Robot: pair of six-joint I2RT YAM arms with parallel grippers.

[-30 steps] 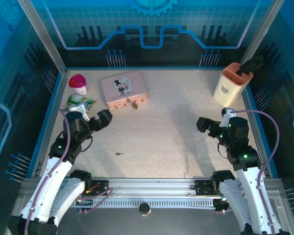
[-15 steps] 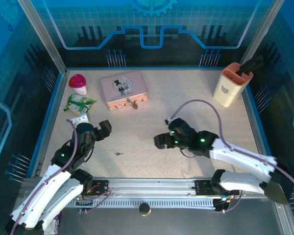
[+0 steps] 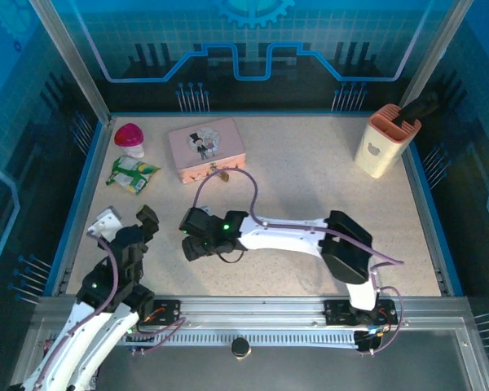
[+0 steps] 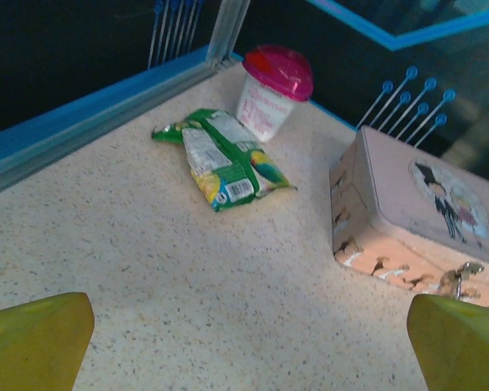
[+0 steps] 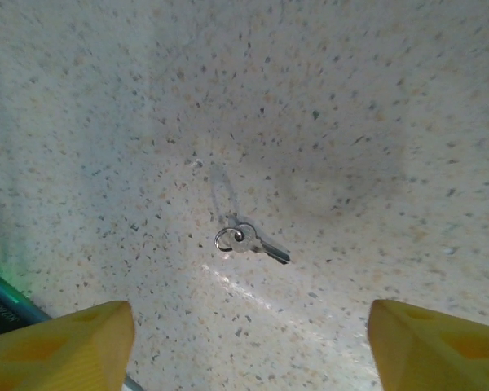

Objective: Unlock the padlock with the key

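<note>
- Brass-gold padlock [image 4: 463, 275] hangs at the pink tin's [image 4: 407, 204] front, too small to make out clearly.
- Key [image 5: 257, 244] lies untouched on the table between the right gripper's [image 5: 253, 342] spread fingers.
- Left gripper [image 4: 248, 338] is wide apart and empty, its fingertips cut off at the frame corners.

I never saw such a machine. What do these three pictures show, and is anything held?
A robot: two white arms bolted to a speckled table, each ending in a two-finger gripper. One picture looks down from above and behind the arms. The other two come from cameras on the wrists; the yellow shapes there are the fingers. On the table are a pink tin with a small brass padlock at its front, a green snack packet, a pink-lidded cup, a peach-coloured holder and a small metal key on a ring. The right gripper hangs open over the key; the left gripper is open. Nothing is held.
</note>
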